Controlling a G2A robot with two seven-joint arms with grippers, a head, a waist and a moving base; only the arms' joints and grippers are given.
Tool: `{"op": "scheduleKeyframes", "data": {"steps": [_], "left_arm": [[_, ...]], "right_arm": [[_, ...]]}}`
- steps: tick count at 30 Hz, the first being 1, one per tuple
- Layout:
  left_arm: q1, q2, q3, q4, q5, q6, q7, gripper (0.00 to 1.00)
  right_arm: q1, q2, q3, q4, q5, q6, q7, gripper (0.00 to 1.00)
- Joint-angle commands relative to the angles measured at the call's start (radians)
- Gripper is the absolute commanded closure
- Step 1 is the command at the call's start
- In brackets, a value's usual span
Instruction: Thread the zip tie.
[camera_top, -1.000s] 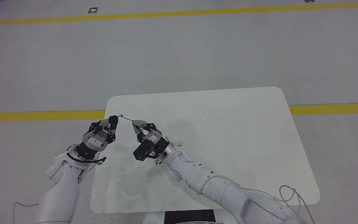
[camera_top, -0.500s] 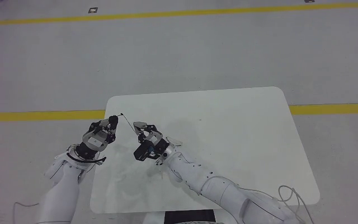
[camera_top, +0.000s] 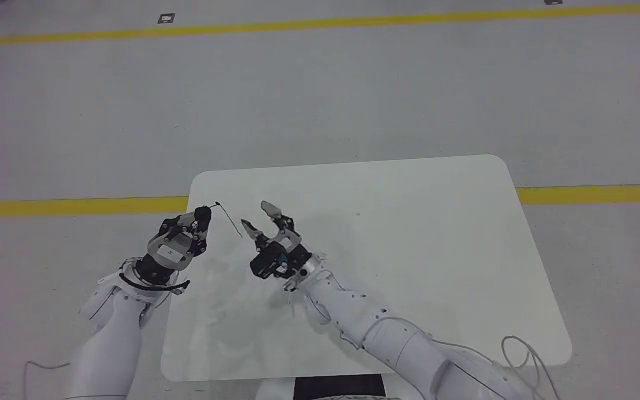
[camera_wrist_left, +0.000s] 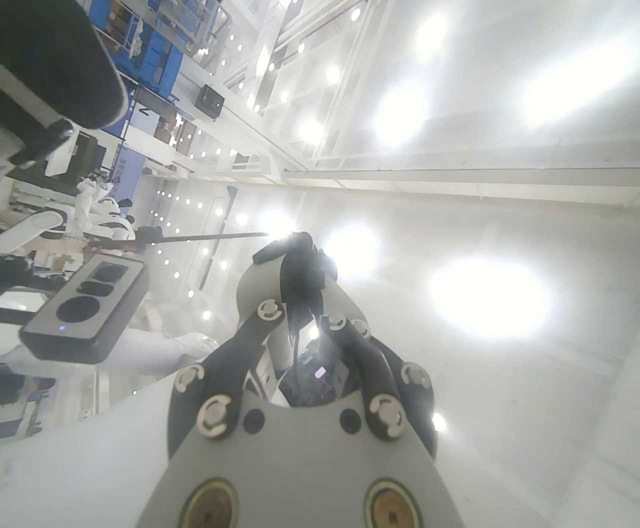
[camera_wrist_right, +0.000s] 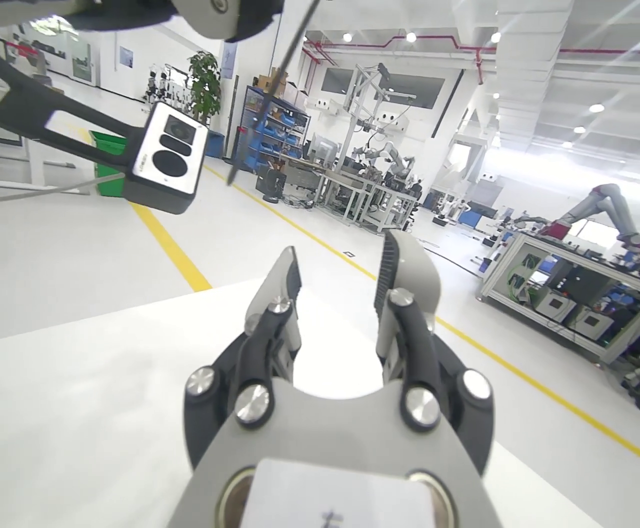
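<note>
A thin black zip tie (camera_top: 228, 220) is held a little way from its head in my left gripper (camera_top: 203, 213), which is shut on it high above the table's far-left corner. The strap (camera_wrist_right: 270, 95) sticks out free towards my right gripper (camera_top: 262, 221). That gripper hovers a short way to the right of the strap's tip, open, with nothing between its fingers (camera_wrist_right: 290, 275). In the left wrist view the fingertips of my left gripper (camera_wrist_left: 300, 250) pinch the black tie, and the strap (camera_wrist_left: 200, 236) runs sideways from them.
The white table (camera_top: 420, 230) has rounded corners and bare room to the right of both arms. Grey floor with yellow lines surrounds it. The left arm's camera block (camera_wrist_right: 167, 155) hangs close beside the strap.
My right gripper has let go of the strap's tail, opened, and drawn back to the right. The strap now swings free from the left gripper, which has stayed in place.
</note>
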Motion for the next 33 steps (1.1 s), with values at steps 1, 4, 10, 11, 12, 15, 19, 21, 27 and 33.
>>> {"op": "scheduleKeyframes", "data": {"steps": [1, 4, 10, 11, 12, 15, 19, 21, 27, 33], "left_arm": [[0.0, 0.0, 0.0, 0.0, 0.0, 0.0, 0.0, 1.0], [0.0, 0.0, 0.0, 0.0, 0.0, 0.0, 0.0, 1.0], [0.0, 0.0, 0.0, 0.0, 0.0, 0.0, 0.0, 1.0], [0.0, 0.0, 0.0, 0.0, 0.0, 0.0, 0.0, 1.0], [0.0, 0.0, 0.0, 0.0, 0.0, 0.0, 0.0, 1.0], [0.0, 0.0, 0.0, 0.0, 0.0, 0.0, 0.0, 1.0], [0.0, 0.0, 0.0, 0.0, 0.0, 0.0, 0.0, 1.0], [0.0, 0.0, 0.0, 0.0, 0.0, 0.0, 0.0, 1.0], [0.0, 0.0, 0.0, 0.0, 0.0, 0.0, 0.0, 1.0], [0.0, 0.0, 0.0, 0.0, 0.0, 0.0, 0.0, 1.0]], "right_arm": [[-0.014, 0.005, 0.038, -0.015, 0.0, 0.0, -0.001, 0.0], [-0.041, 0.017, 0.101, -0.042, 0.0, 0.0, -0.003, 0.0], [-0.065, 0.037, 0.156, -0.07, 0.0, 0.0, 0.011, 0.0], [-0.065, 0.037, 0.156, -0.07, 0.0, 0.0, 0.011, 0.0], [-0.065, 0.037, 0.156, -0.07, 0.0, 0.0, 0.011, 0.0], [-0.065, 0.037, 0.156, -0.07, 0.0, 0.0, 0.011, 0.0], [-0.065, 0.037, 0.156, -0.07, 0.0, 0.0, 0.011, 0.0], [-0.066, 0.04, 0.164, -0.079, 0.0, -0.005, 0.022, 0.0], [-0.106, 0.077, 0.276, -0.138, 0.022, -0.034, 0.021, 0.0], [-0.189, 0.126, 0.415, -0.265, 0.02, -0.084, 0.041, 0.0]]}}
